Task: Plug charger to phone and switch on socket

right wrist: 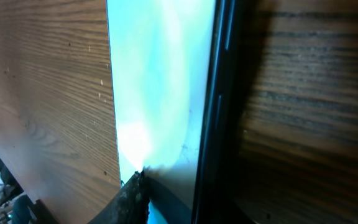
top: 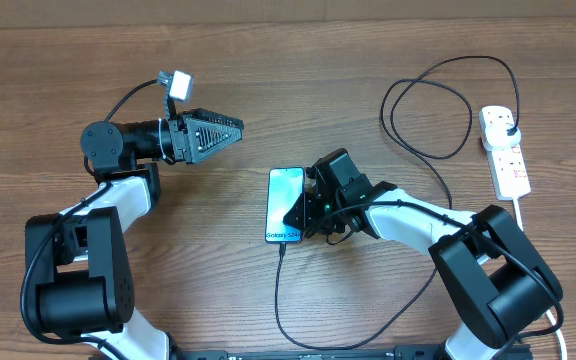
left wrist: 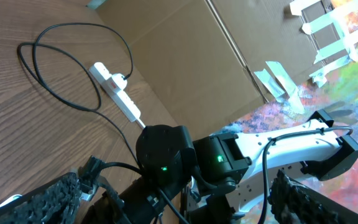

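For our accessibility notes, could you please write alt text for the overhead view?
A Galaxy S24 phone lies screen-up at centre, the right gripper at its right edge. The black charger cable runs from the phone's bottom edge in loops to a white power strip at right. The left gripper sits apart, upper left.

I see a brown wood-grain table [top: 268, 90] carrying a slim teal-screened smartphone [top: 285, 205] near its middle. A long thin black cable [top: 276, 295] reaches the smartphone's bottom edge, and a white power strip [top: 505, 150] lies far right.
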Controlling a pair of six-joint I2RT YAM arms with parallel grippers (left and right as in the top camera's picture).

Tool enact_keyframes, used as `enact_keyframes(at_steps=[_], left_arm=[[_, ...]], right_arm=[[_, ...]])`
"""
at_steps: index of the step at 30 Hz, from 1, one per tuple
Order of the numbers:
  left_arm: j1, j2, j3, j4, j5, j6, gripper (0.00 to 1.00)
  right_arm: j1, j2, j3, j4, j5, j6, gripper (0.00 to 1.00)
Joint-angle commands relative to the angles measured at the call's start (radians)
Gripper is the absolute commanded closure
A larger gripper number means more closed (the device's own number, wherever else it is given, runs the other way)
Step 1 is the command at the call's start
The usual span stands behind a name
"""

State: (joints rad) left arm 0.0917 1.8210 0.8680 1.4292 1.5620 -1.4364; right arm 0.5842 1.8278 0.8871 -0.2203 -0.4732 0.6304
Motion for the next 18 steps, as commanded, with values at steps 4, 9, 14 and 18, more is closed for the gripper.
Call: enact_keyframes(at_steps=[4,9,14,18], left_arm=[[0.000,-0.023,0.004,0.006,0.018,0.024,0.00],[0.000,-0.023,0.004,0.006,0.018,0.024,0.01],[0.000,-0.023,0.004,0.006,0.018,0.024,0.00],[0.000,-0.023,0.004,0.006,0.018,0.024,0.00]], right_arm=[[0.004,0.019,0.000,0.002,0.031,-0.010,0.67],[0.004,0.019,0.000,0.003,0.032,-0.009,0.60],[0.004,0.019,0.000,0.003,0.050,-0.009,0.53],[0.004,0.019,0.000,0.004,0.054,-0.009,0.52]])
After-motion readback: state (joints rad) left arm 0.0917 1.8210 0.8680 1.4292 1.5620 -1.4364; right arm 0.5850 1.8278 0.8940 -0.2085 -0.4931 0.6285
